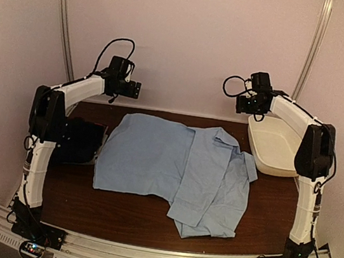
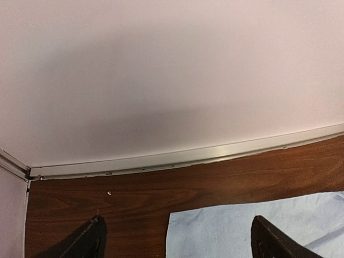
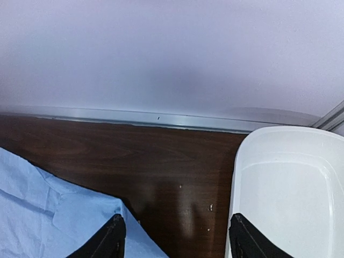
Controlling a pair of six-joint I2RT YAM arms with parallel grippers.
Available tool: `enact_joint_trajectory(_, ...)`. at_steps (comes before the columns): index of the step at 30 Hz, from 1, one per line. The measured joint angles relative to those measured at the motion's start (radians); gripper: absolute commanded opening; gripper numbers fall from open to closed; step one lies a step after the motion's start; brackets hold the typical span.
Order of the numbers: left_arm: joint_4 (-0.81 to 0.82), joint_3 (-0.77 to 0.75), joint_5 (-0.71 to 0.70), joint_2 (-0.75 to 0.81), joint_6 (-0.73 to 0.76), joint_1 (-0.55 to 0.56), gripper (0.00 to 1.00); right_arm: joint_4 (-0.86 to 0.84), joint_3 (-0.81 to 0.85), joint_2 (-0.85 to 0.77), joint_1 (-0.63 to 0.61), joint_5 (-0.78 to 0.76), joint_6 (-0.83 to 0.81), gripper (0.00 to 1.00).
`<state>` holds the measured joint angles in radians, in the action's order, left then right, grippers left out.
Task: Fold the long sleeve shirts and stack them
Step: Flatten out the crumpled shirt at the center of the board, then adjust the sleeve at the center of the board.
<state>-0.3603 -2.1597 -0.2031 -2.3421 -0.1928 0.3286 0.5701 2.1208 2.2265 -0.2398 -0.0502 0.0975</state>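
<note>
Light blue collared cloth shirt (image 1: pixel 173 168) lies on the brown wooden surface (image 1: pixel 128 216) (black shirt (image 1: pixel 79 141) beside it); left hand (image 2: pixel 177 242) and right hand (image 3: pixel 174 239) hang wide, empty.

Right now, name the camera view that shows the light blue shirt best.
The top external view: the whole light blue shirt shows there, spread on the table. The left wrist view catches only a strip of its edge at the bottom; the right wrist view only a corner at lower left.
</note>
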Motion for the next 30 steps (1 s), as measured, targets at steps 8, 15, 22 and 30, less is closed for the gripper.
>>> enact_joint_trajectory(8,0.086,0.401,0.162,0.328,-0.072,0.010,0.97,-0.081,-0.467,-0.344,-0.070,0.073,-0.017,0.64)
enact_joint_trajectory(15,0.340,0.834,0.344,0.571,-0.185,0.051,0.97,-0.176,-0.728,-0.385,-0.182,0.224,-0.001,0.61)
enact_joint_trajectory(22,0.425,1.042,0.418,0.573,-0.214,0.119,0.98,-0.247,-0.764,-0.282,-0.190,0.309,0.034,0.60)
enact_joint_trajectory(30,0.503,1.061,0.437,0.546,-0.225,0.161,0.98,-0.294,-0.660,-0.132,-0.163,0.319,0.067,0.59)
